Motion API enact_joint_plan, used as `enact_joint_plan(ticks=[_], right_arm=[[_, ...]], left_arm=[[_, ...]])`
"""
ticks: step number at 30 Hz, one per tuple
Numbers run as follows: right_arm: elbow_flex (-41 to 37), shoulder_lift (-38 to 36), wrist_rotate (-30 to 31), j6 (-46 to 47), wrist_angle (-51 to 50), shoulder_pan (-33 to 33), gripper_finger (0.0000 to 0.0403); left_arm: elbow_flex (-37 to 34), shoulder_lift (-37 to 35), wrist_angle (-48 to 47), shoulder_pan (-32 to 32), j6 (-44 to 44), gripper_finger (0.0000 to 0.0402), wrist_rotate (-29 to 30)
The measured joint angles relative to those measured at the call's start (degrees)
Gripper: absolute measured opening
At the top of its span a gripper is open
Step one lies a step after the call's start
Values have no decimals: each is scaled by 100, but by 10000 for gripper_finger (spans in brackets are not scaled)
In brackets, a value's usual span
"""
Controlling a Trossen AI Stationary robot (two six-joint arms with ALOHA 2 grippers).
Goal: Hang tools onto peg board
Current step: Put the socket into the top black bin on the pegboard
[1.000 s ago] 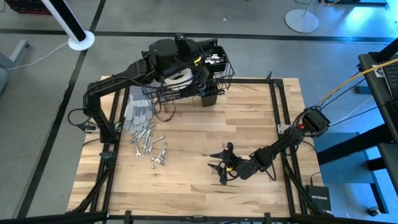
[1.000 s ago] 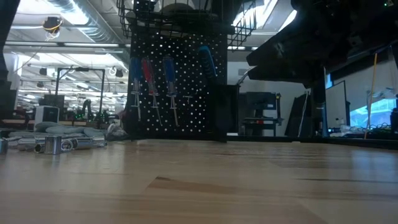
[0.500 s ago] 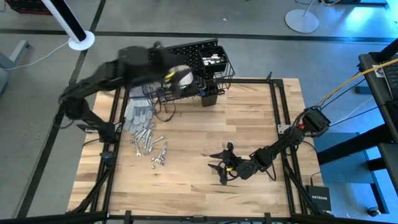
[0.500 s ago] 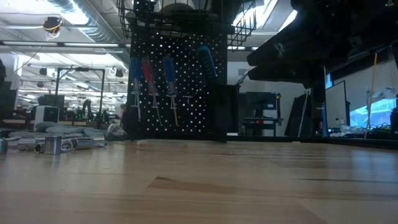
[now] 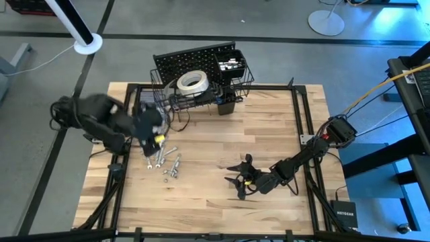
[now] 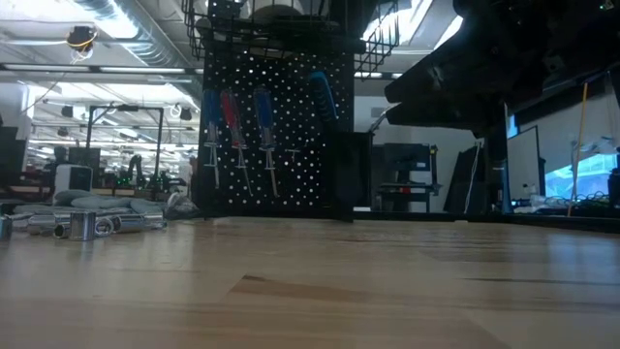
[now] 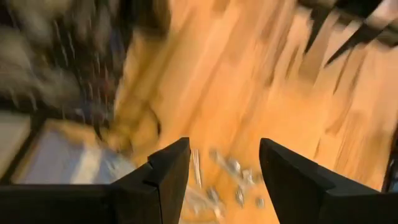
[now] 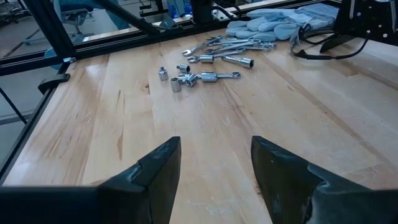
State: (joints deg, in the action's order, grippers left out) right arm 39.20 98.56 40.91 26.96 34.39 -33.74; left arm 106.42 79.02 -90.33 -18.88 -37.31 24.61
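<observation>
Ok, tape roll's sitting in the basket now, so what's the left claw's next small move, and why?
Probably lower the left claw onto the wrenches and close on one. The tape roll already lies in the wire basket, the claw is open and empty high above the pile by the table's left edge, and those tools are not yet on the peg board. The right claw waits low, open.

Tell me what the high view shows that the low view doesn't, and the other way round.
Only the high view shows the white tape roll lying in the wire basket, the left end effector over the wrenches, and the right end effector resting low, open. Only the low view shows red- and blue-handled screwdrivers hanging on the board's face. Both show the peg board and the wooden table.
</observation>
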Motion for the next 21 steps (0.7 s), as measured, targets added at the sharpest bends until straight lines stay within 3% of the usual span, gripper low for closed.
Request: enact_joint_plan(ticks=[5,10,14,21], right_arm=[[0,0,0,0,-7,0,199],[0,0,-2,54,-42,0,199],[0,0,-1,159,-158,0,199],[0,0,0,173,-160,0,199]], left_arm=[[-1378,-17,310,-604,-1395,184,-372],[-3007,-20,1165,-902,-2394,184,-1260],[-4190,-17,2365,-965,-2721,184,-1586],[-5576,-2,3736,-952,-2905,184,-1544]])
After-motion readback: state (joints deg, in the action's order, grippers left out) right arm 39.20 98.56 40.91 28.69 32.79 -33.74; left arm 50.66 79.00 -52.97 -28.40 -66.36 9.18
